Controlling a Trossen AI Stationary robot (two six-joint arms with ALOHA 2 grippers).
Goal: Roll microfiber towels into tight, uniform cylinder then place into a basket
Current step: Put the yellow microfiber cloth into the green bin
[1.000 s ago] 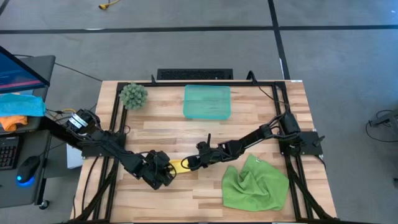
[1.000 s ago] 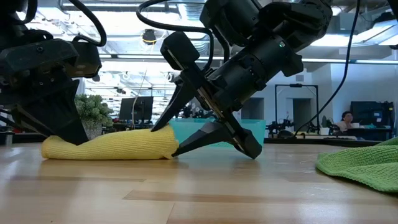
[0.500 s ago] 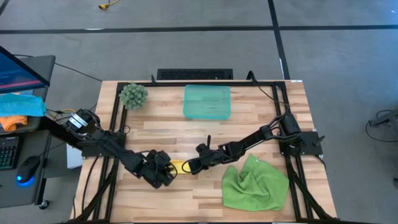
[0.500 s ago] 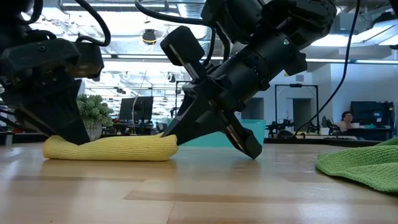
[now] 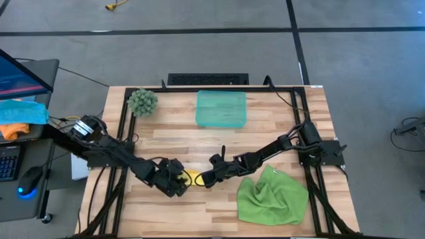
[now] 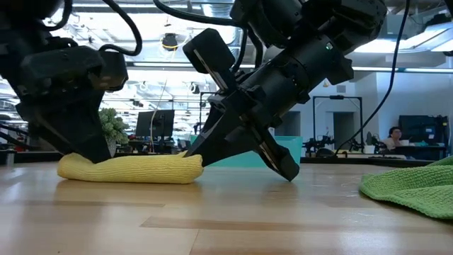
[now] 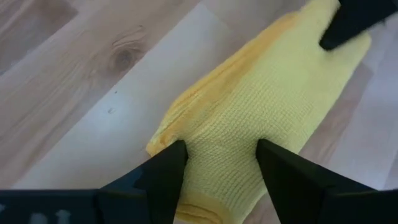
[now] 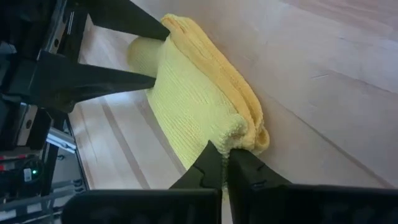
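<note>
Yellow microfiber towel (image 6: 127,168), rolled into a soft cylinder, lying on the wooden bench (image 5: 219,143). Left gripper (image 7: 217,163) fingers spread astride one end; right gripper (image 8: 225,167) fingers pinching the other, likely to keep it tight. Translucent teal plastic basket (image 5: 221,108) well apart.

The yellow towel (image 6: 131,168) is rolled into a short, thick cylinder and lies flat on the table, a little to the front and left of the centre. The green towel (image 5: 272,197) lies crumpled and not rolled at the front right corner. The teal basket (image 5: 221,108) stands near the middle of the back edge.
</note>
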